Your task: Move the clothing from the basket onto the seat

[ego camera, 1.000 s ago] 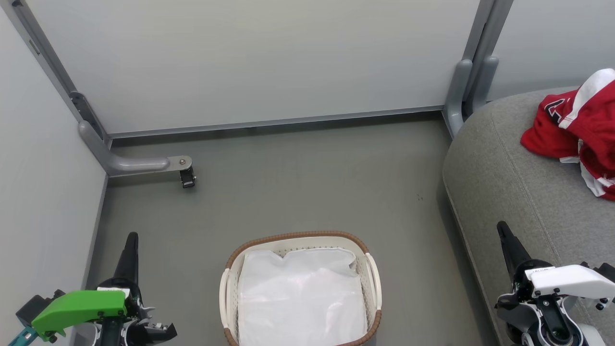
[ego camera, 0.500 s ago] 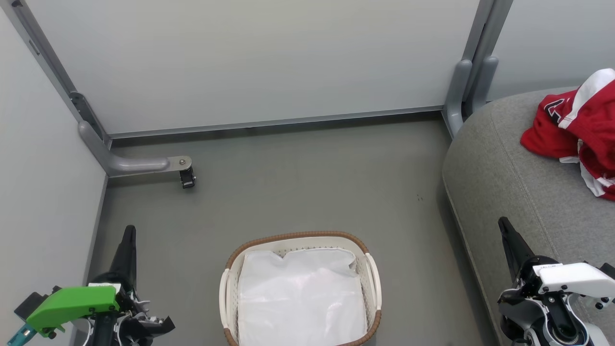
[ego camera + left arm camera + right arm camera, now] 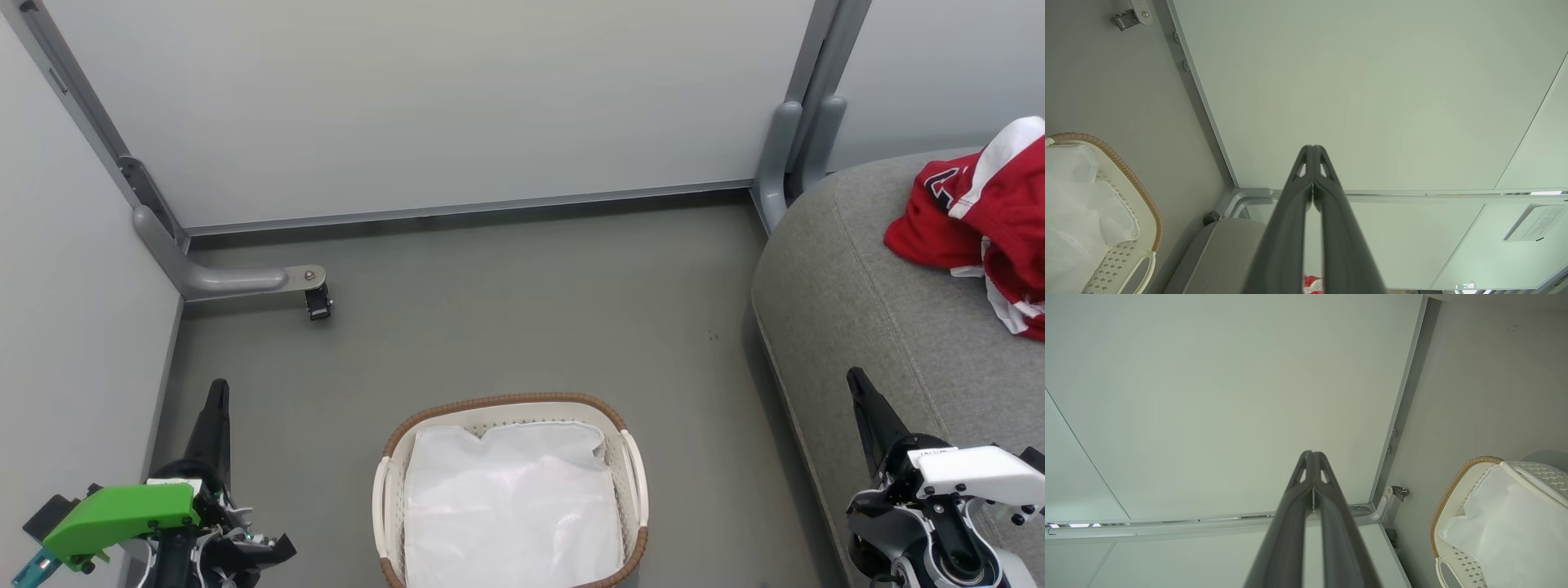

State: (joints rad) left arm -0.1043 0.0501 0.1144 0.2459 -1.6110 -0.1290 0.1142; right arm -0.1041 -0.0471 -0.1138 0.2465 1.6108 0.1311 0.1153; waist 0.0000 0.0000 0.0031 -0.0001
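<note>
Red and white jerseys (image 3: 984, 216) lie heaped on the grey seat (image 3: 849, 310) at the right edge of the head view; a red scrap (image 3: 1311, 281) peeks between the fingers in the left wrist view. The white basket (image 3: 633, 474) with its brown rim stands on the floor at bottom centre, holding just its white cloth liner (image 3: 510, 506). My left gripper (image 3: 217, 392) is shut and empty at the lower left, well left of the basket. My right gripper (image 3: 856, 380) is shut and empty at the lower right, over the seat's front edge. Both point up and away.
Pale partition walls (image 3: 424, 98) close in the back and left. A grey foot with a caster (image 3: 317, 300) juts onto the grey floor (image 3: 522, 310) at the left; grey posts (image 3: 796, 151) stand at the back right beside the seat.
The left gripper and the right gripper have barely moved. Basket, jerseys and seat are unmoved.
</note>
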